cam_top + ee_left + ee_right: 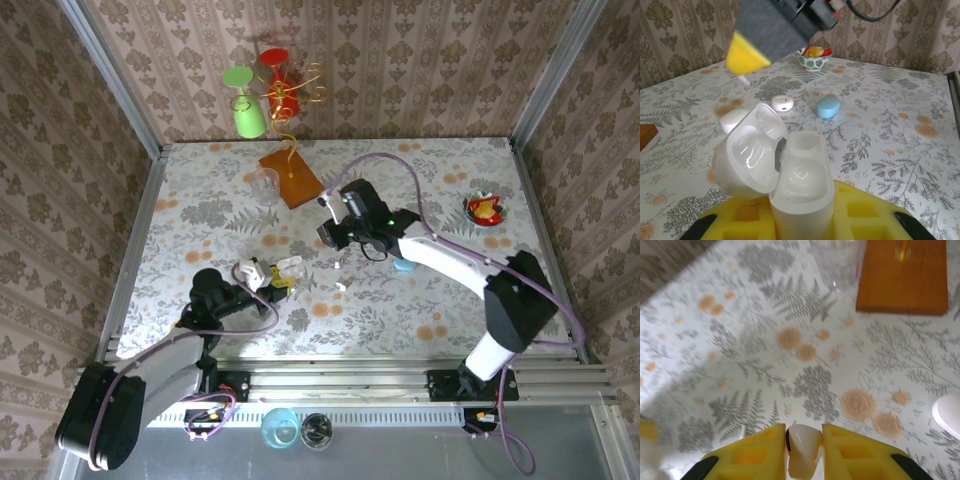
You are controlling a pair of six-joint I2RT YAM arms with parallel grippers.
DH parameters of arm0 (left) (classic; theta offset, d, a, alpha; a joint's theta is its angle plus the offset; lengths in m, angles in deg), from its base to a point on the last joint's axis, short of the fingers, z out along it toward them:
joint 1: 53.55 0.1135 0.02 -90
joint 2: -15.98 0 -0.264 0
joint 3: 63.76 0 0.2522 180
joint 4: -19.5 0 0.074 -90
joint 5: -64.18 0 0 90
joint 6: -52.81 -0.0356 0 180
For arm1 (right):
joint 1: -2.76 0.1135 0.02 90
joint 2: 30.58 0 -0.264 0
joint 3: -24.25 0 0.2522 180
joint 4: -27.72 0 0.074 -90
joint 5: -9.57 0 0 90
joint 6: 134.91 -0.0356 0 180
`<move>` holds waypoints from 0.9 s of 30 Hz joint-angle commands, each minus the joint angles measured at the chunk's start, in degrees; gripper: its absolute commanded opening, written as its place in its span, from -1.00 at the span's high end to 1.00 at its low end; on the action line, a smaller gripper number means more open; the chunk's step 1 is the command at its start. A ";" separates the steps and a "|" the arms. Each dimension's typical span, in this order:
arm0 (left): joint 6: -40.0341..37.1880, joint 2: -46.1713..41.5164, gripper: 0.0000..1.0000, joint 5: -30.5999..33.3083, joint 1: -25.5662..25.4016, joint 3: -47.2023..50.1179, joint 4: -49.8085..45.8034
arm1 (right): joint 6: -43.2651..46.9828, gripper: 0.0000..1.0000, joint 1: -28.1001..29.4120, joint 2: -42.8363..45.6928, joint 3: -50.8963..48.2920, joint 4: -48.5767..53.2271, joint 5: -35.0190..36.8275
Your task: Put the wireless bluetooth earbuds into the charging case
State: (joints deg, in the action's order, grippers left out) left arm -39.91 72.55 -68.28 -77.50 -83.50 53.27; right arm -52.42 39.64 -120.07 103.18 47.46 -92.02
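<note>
My left gripper (802,212) is shut on the open white charging case (802,185), which stands upright between the yellow pads. Its lid (747,160) is swung open to the left and the wells look empty. In the top view the left gripper (262,275) and the case (252,270) sit left of centre. My right gripper (804,440) is shut on a small white earbud (803,447), pinched between its yellow pads above the floral table. From the left wrist, a right fingertip (745,55) hovers up and left of the case, with the earbud's stem (743,79) sticking out below it.
A white pebble case (782,103), a pale blue case (827,107) and another white piece (732,119) lie beyond the open case. A fruit bowl (485,209) stands far right. A clear glass (837,260) and a wooden block (902,275) with a cup rack (268,95) stand at the back.
</note>
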 commanded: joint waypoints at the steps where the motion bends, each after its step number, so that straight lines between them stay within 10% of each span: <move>1: 2.87 3.79 0.98 -0.08 -0.59 -2.56 10.15 | -3.82 0.53 -1.10 5.32 -4.46 -14.80 -7.91; 27: 4.19 14.09 1.00 2.42 -7.78 -10.89 16.46 | 1.27 0.53 2.40 10.81 -9.27 -21.75 -21.78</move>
State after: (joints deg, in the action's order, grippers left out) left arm -36.74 86.54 -66.09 -84.99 -92.89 67.78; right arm -52.77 41.46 -108.55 93.87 27.83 -111.52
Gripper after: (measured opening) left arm 0.221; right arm 0.236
